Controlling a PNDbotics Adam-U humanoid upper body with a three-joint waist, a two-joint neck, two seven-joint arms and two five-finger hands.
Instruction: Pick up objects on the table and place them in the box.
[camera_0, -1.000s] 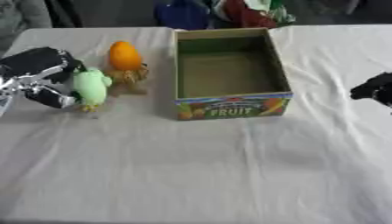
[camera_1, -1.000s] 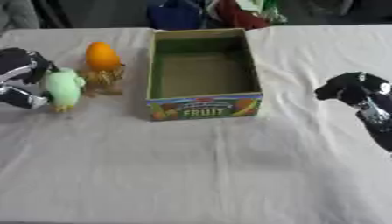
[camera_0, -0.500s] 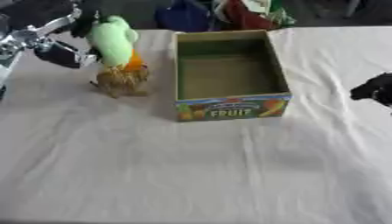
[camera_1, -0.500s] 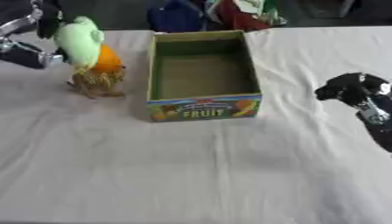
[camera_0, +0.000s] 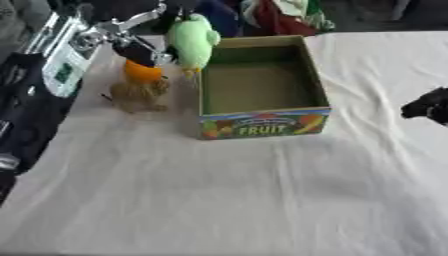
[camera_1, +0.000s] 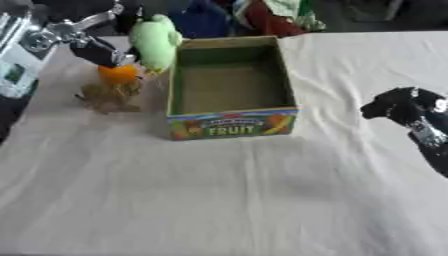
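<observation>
Up at the far left of the table (camera_0: 219, 200), the left robot hand (camera_0: 144, 47) is holding a green plush toy (camera_0: 192, 40) in the air, fingers curled around it. The toy is hanging just over the left wall of the box, near its far corner, so it's not inside yet. That box is an open cardboard one (camera_0: 258, 90) with "FRUIT" printed on the front, sitting on the white tablecloth, and nothing is lying in it. Just beside the box on its left, an orange ball-shaped thing (camera_0: 142, 71) is sitting on top of a brownish tufty object (camera_0: 138, 95), can't really make out what that one is. Over on the right edge, the right robot hand (camera_1: 404, 106) is hovering well apart from the box, fingers looking curled in and holding nothing. Some colourful fabric stuff (camera_0: 284, 15) is piling up behind the far edge of the table
</observation>
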